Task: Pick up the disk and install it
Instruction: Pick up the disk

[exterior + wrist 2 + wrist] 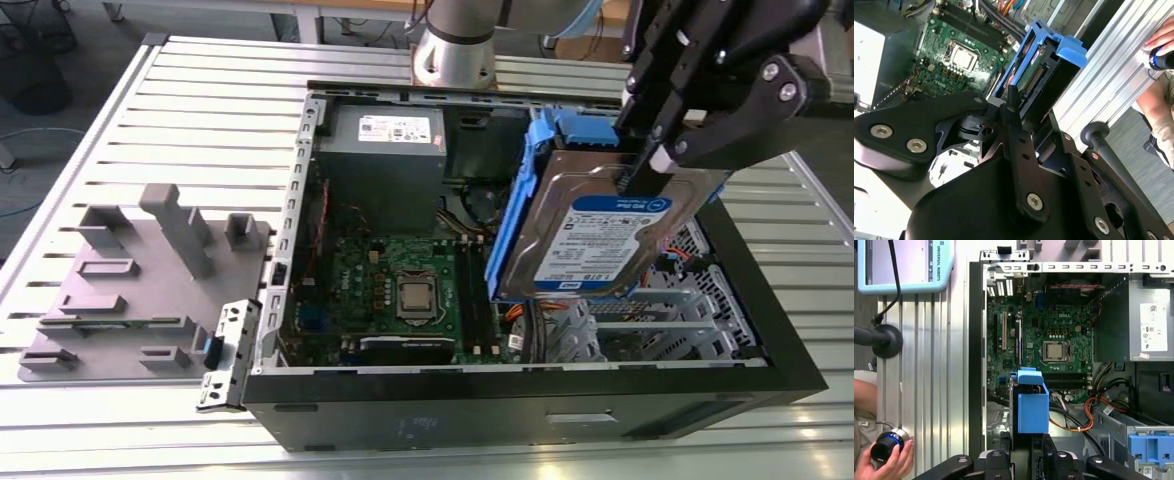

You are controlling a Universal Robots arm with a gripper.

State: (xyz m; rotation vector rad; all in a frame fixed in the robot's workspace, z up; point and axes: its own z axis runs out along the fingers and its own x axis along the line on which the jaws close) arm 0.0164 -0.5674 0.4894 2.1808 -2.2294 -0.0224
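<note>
In the exterior view, the black gripper (pixel 639 183) comes in from the upper right of the frame with its jaws clenched on the top edge of the disk (pixel 607 240). The disk hangs nearly upright with its label facing the camera and blue rails along its far side. It is above the open case (pixel 534 385), on the exterior view's right side of it, over the metal bays. The motherboard (pixel 400 290) lies in the case floor and the grey power supply (pixel 384 150) sits behind it. A grey moulded tray (pixel 134 270) rests on the slatted table (pixel 200 100) at the exterior view's left. In the second wrist view, a black finger (pixel 1014 125) presses against the disk (pixel 1046 75), whose blue carrier stands beyond the gripper body, with the motherboard (pixel 954 55) further off. A person's hand (pixel 1161 42) rests at the table's edge. In the first wrist view, the disk (pixel 1033 407) shows edge-on between the fingers, above the case interior, near orange cables (pixel 1079 420). A hand (pixel 891 460) holds a black-and-blue knob (pixel 885 447) beside the case.
</note>
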